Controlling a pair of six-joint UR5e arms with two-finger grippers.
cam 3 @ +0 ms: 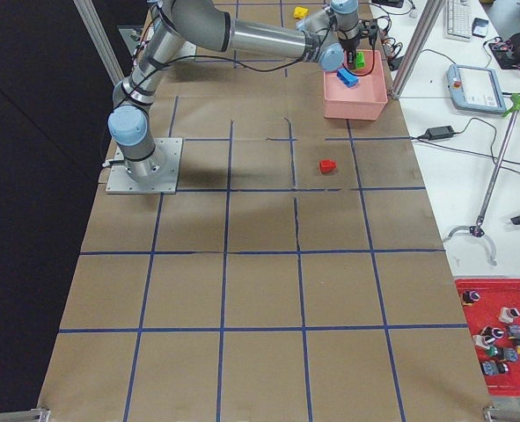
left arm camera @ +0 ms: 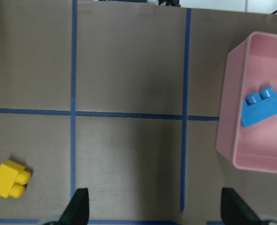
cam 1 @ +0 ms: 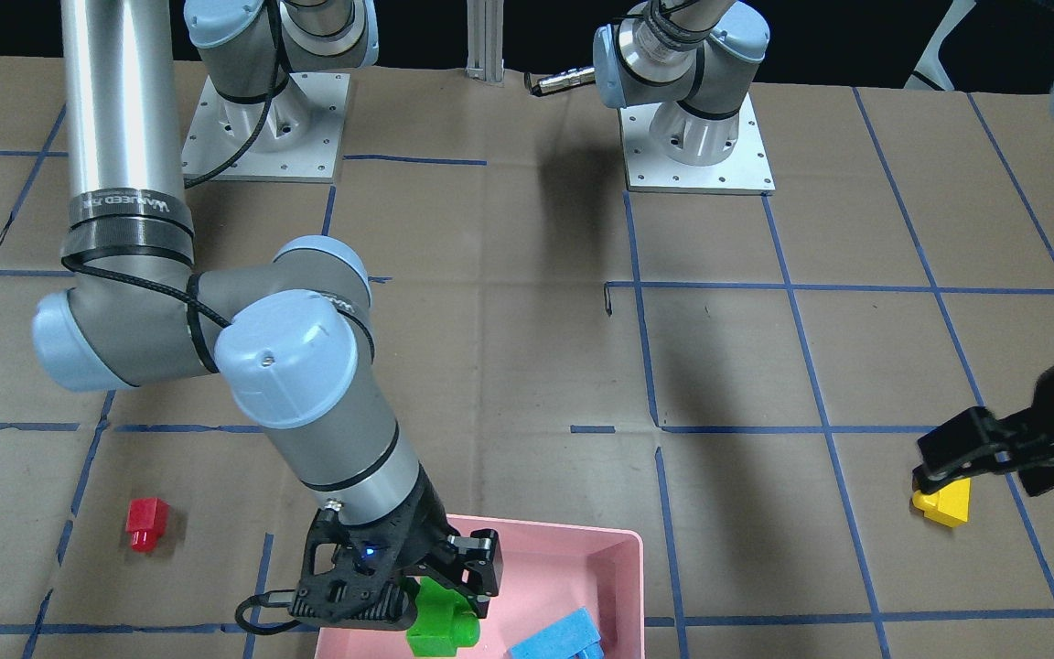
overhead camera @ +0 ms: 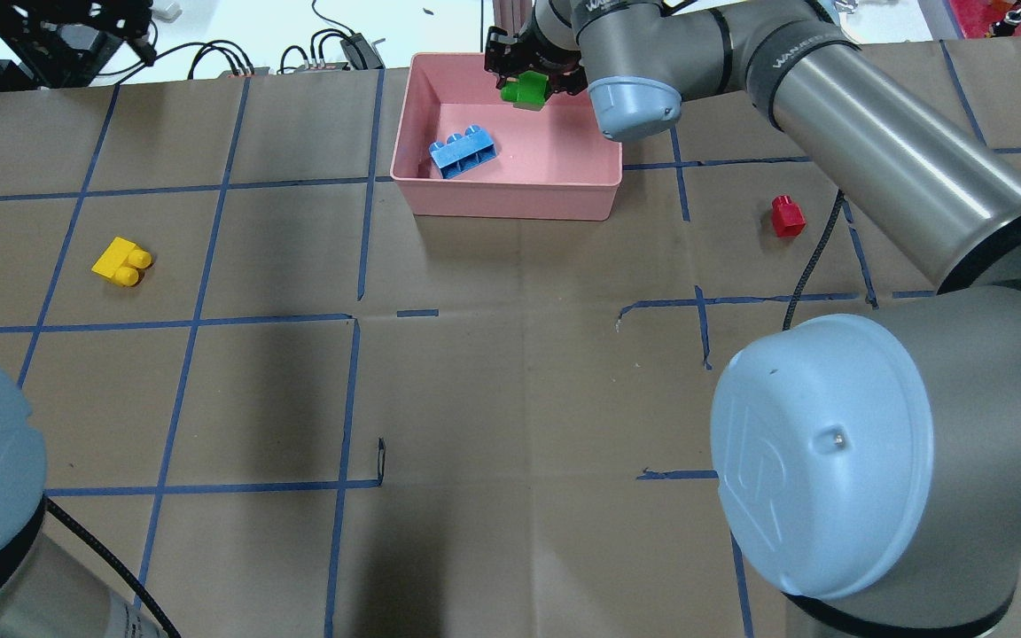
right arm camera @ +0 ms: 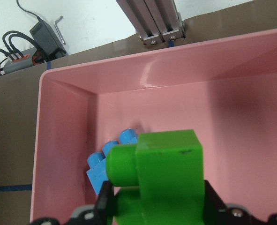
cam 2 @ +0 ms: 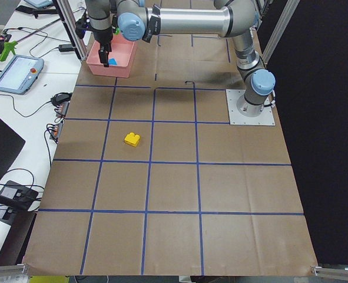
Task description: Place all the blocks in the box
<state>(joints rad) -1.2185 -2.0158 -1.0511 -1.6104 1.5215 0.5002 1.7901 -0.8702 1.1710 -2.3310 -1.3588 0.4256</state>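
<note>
My right gripper is shut on the green two-stud block and holds it above the far part of the pink box. The right wrist view shows the green block between the jaws, over the box floor. The light-blue three-stud block lies inside the box. The yellow block lies on the table to the left. The small red block lies to the right of the box. My left gripper is open and empty, high above the table between the yellow block and the box.
The brown paper-covered table has a grid of blue tape lines. Cables and an aluminium post lie beyond the box's far rim. The right arm's large elbow fills the lower right of the overhead view.
</note>
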